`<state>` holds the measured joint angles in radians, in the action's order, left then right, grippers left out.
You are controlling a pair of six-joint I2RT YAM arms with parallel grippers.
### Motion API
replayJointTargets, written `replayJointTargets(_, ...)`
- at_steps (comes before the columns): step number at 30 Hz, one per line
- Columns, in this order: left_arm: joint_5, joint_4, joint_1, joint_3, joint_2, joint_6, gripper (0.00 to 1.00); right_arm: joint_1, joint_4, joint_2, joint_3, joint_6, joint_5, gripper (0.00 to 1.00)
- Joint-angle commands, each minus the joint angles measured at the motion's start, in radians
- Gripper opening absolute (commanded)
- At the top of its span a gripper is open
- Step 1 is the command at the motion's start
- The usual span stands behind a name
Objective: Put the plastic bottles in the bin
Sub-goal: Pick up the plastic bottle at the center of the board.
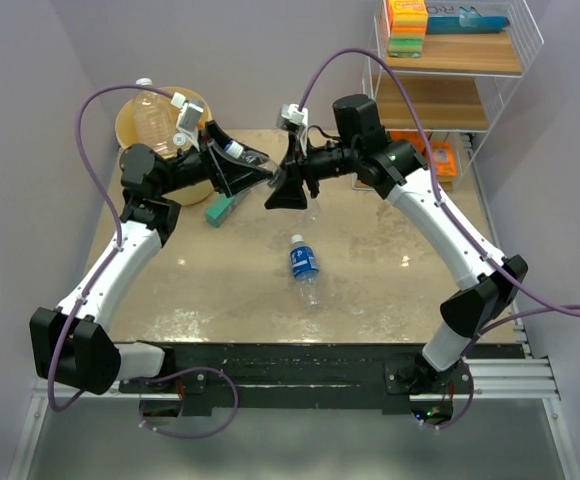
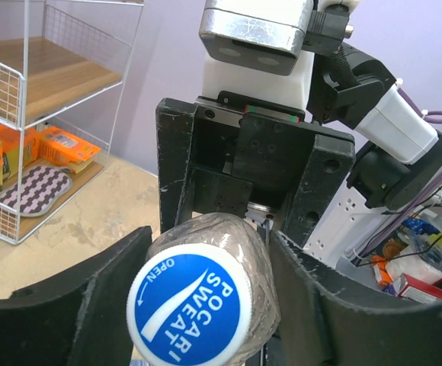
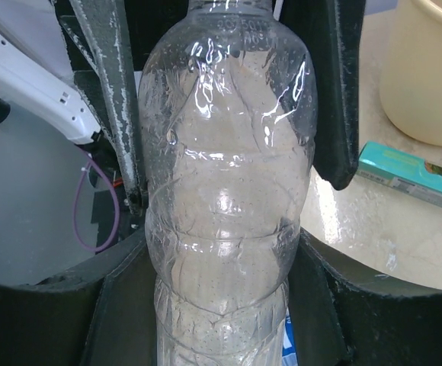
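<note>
A clear plastic bottle (image 1: 248, 157) with a blue and white cap (image 2: 190, 309) hangs above the table's far middle, between both arms. My left gripper (image 1: 242, 172) (image 2: 209, 293) is closing on its cap end, with both fingers around the neck. At the other end, my right gripper (image 1: 282, 188) (image 3: 222, 305) is shut on the ribbed clear body (image 3: 225, 206). A second bottle with a blue label (image 1: 304, 264) lies on the table's centre. The pale tan bin (image 1: 130, 118) (image 3: 430, 76) stands at the far left, with a clear bottle (image 1: 155, 112) inside it.
A flat teal box (image 1: 220, 210) (image 3: 411, 177) lies on the table near the bin. A white wire shelf rack (image 1: 470, 60) (image 2: 23, 114) with orange packets stands at the far right. The right arm's wrist block (image 2: 255, 160) faces the left camera closely.
</note>
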<state>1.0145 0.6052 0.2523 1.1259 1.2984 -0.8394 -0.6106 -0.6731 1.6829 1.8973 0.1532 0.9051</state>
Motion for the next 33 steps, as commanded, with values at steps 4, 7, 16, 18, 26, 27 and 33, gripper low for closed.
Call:
replayJointTargets(4, 0.002, 0.028, 0.005, 0.018, -0.01, 0.003, 0.45, -0.006, 0.007, -0.022, 0.022, 0.028, -0.012, 0.58)
replayJointTargets(7, -0.001, 0.01, 0.005, 0.018, -0.022, 0.019, 0.29, -0.006, 0.001, -0.034, 0.016, 0.045, -0.021, 0.69)
replayJointTargets(16, -0.014, -0.085, 0.004, 0.028, -0.063, 0.094, 0.0, -0.006, -0.02, -0.084, -0.027, 0.074, -0.121, 0.92)
replayJointTargets(18, -0.016, -0.094, 0.004, 0.034, -0.065, 0.097, 0.0, -0.006, -0.032, -0.089, -0.027, 0.092, -0.143, 0.98)
replayJointTargets(26, -0.025, -0.122, -0.031, 0.048, -0.071, 0.106, 0.0, -0.006, -0.1, -0.124, -0.047, 0.147, -0.221, 0.99)
replayJointTargets(27, -0.027, -0.125, -0.038, 0.057, -0.073, 0.105, 0.0, -0.008, -0.105, -0.13, -0.052, 0.157, -0.228, 0.99)
replayJointTargets(33, -0.045, -0.166, -0.071, 0.107, -0.068, 0.12, 0.0, -0.008, -0.111, -0.189, -0.113, 0.189, -0.325, 0.99)
